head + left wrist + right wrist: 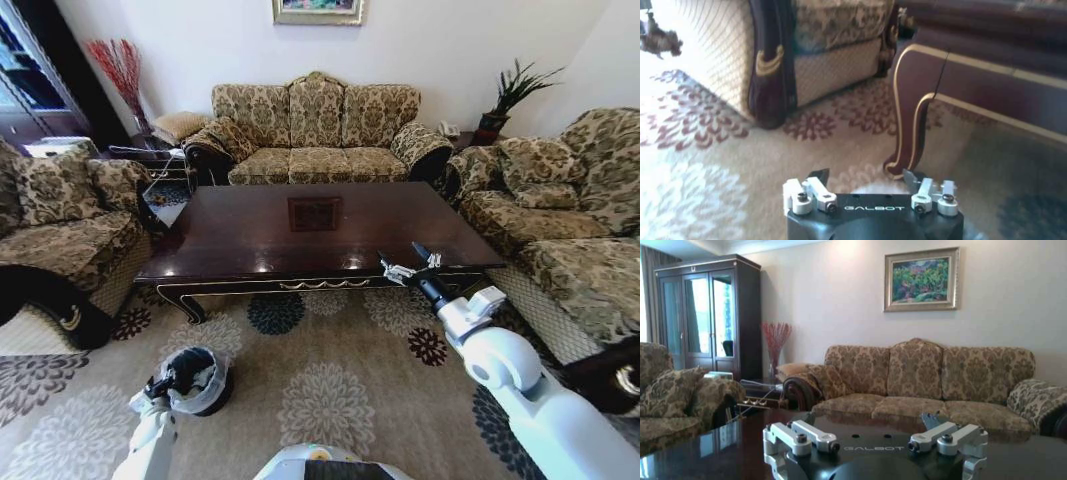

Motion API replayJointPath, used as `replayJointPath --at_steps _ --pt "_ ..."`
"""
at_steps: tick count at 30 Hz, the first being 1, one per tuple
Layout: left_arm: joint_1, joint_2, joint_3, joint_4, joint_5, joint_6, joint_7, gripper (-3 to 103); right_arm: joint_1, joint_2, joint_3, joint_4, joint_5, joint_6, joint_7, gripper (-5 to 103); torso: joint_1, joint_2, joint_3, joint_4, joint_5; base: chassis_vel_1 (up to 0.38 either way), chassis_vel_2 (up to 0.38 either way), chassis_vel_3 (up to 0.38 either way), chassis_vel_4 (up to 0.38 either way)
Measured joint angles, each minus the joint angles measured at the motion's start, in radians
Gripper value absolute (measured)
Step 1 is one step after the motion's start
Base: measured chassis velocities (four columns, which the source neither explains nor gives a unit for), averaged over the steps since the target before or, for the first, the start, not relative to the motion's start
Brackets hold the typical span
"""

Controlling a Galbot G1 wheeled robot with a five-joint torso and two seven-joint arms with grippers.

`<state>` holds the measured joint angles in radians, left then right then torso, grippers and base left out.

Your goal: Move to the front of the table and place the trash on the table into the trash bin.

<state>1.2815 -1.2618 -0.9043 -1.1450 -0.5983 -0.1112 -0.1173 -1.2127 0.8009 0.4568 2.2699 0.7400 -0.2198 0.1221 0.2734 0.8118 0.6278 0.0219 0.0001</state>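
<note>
The table [240,235], glossy dark brown with a square inlay, stands ahead of me. The trash is out of view. On the carpet at my lower left sits the trash bin [207,385], black and round with a pale liner. My left gripper [176,380] hangs at the bin's rim. In the left wrist view it [865,177] stands open with nothing between its fingers, a pale patch just beneath it and the table's carved leg [907,135] ahead. My right gripper [401,255] is open over the table's front edge, right of centre, and empty [869,419] above the dark top [700,450].
Patterned sofas surround the table: one behind [315,135], one to the left [60,225], one to the right [560,210]. A side table [150,155] stands at the far left corner. Floral carpet [330,400] lies between me and the table.
</note>
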Motion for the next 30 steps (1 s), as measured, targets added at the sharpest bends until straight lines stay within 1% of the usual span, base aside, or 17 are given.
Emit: replayJointPath --at_steps 2,3,5,7,8,9,10,13,14,17,18,22,23,25,27,29,30 --pt "0.033 0.007 -0.017 -0.125 0.003 0.052 -0.039 89 0.000 -0.002 0.012 0.013 0.007 -0.012 0.005 100 0.000 0.000 0.000 -0.0001 -0.0004 0.000 0.000 0.000 0.000" --pt "0.033 0.007 -0.017 -0.125 0.003 0.052 -0.039 89 0.000 -0.002 0.012 0.013 0.007 -0.012 0.005 100 0.000 0.000 0.000 -0.0001 -0.0004 0.000 0.000 0.000 0.000" --pt "0.058 0.023 -0.040 -0.246 0.010 0.085 -0.077 97 -0.002 -0.003 0.031 0.025 0.020 -0.032 0.015 100 0.000 0.000 0.000 -0.0001 0.0000 0.000 0.000 0.000 0.000" --pt "0.065 0.027 -0.047 -0.277 0.016 0.088 -0.079 97 -0.004 -0.003 0.037 0.026 0.022 -0.035 0.018 100 0.000 0.000 0.000 -0.0003 -0.0002 0.000 0.000 0.000 0.000" --pt "0.088 0.038 -0.071 -0.367 0.027 0.107 -0.077 99 -0.015 -0.003 0.059 0.026 0.025 -0.042 0.019 100 0.000 0.000 0.000 -0.0001 -0.0003 0.000 0.000 0.000 0.000" --pt "0.109 0.046 -0.091 -0.447 0.022 0.135 -0.062 100 -0.028 -0.001 0.080 0.019 0.026 -0.045 0.018 100 0.000 0.000 0.000 0.0001 -0.0001 0.000 0.000 0.000 0.000" --pt "0.109 0.046 -0.091 -0.447 0.022 0.135 -0.062 100 -0.028 -0.001 0.080 0.019 0.026 -0.045 0.018 100 0.000 0.000 0.000 0.0001 -0.0001 0.000 0.000 0.000 0.000" --pt "0.191 0.051 -0.154 -0.699 -0.023 0.240 0.019 100 -0.089 0.024 0.155 -0.030 0.010 -0.040 -0.023 100 0.000 0.000 0.000 -0.0001 0.0006 0.000 0.000 0.000 0.000" --pt "0.191 0.051 -0.154 -0.699 -0.023 0.240 0.019 100 -0.089 0.024 0.155 -0.030 0.010 -0.040 -0.023 100 0.000 0.000 0.000 -0.0001 0.0006 0.000 0.000 0.000 0.000" --pt "0.320 0.032 -0.209 -0.933 -0.025 0.288 0.111 100 -0.185 0.065 0.269 -0.055 -0.010 -0.027 -0.072 100 0.000 0.000 0.000 0.0001 0.0006 0.000 0.000 0.000 0.000" --pt "0.320 0.032 -0.209 -0.933 -0.025 0.288 0.111 100 -0.185 0.065 0.269 -0.055 -0.010 -0.027 -0.072 100 0.000 0.000 0.000 0.0001 0.0006 0.000 0.000 0.000 0.000" --pt "0.472 -0.056 -0.209 -1.228 0.006 0.321 0.127 100 -0.389 0.191 0.483 0.044 -0.039 -0.007 -0.144 100 0.000 0.000 0.000 -0.0001 0.0006 0.000 0.000 0.000 0.000" --pt "0.472 -0.056 -0.209 -1.228 0.006 0.321 0.127 100 -0.389 0.191 0.483 0.044 -0.039 -0.007 -0.144 100 0.000 0.000 0.000 -0.0001 0.0006 0.000 0.000 0.000 0.000" --pt "0.495 -0.116 -0.177 -1.300 0.067 0.321 0.124 100 -0.476 0.269 0.515 0.111 -0.064 0.003 -0.152 100 0.000 0.000 0.000 -0.0009 0.0002 0.000 0.000 0.000 0.000" --pt "0.497 -0.136 -0.167 -1.315 0.086 0.323 0.125 100 -0.490 0.289 0.514 0.126 -0.077 0.007 -0.152 100 0.000 0.000 0.000 -0.0010 0.0002 0.000 0.000 0.000 0.000" --pt "0.484 -0.181 -0.131 -1.350 0.134 0.340 0.128 100 -0.502 0.353 0.475 0.163 -0.142 0.017 -0.135 100 0.000 0.000 0.000 -0.0001 0.0001 0.000 0.000 0.000 0.000" --pt "0.484 -0.181 -0.131 -1.350 0.134 0.340 0.128 100 -0.502 0.353 0.475 0.163 -0.142 0.017 -0.135 100 0.000 0.000 0.000 -0.0001 0.0001 0.000 0.000 0.000 0.000"
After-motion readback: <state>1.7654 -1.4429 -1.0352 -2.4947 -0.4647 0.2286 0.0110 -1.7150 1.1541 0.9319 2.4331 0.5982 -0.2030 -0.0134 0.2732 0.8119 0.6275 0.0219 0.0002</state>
